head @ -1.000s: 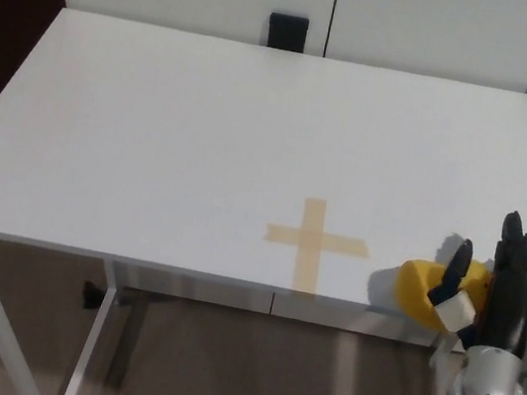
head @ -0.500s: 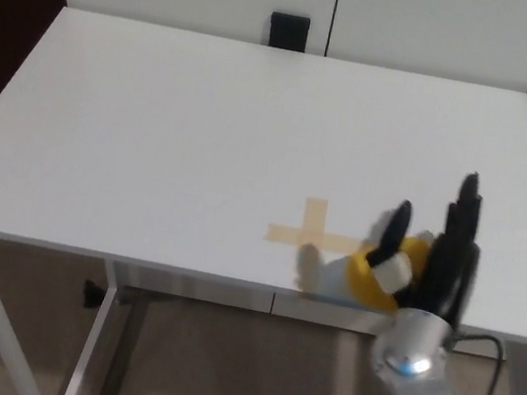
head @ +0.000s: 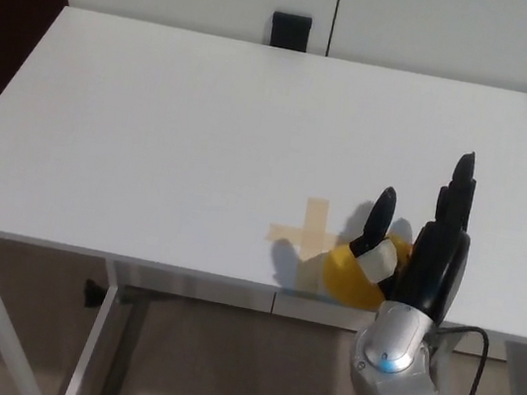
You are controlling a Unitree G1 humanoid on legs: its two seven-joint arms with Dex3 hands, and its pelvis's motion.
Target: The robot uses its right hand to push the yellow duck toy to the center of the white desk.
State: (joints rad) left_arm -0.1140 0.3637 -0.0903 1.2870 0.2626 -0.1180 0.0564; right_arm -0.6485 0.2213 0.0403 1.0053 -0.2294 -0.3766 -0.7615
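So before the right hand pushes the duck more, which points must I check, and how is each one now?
1. Right hand beside the yellow duck, fingers apart: ok.
2. Duck on the tape cross: not ok; it sits at the cross's right arm.
3. Duck clear of the white desk front edge: not ok, it lies close.
4. Firm contact between palm and duck: cannot tell.
5. Left hand out of the path: ok, not in view.

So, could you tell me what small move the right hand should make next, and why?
Probably a short further push toward the robot's left and slightly away from the near edge. The right hand, fingers apart, is against the yellow duck toy, which sits just right of the tape cross on the white desk, overlapping only its right arm and lying close to the front edge.
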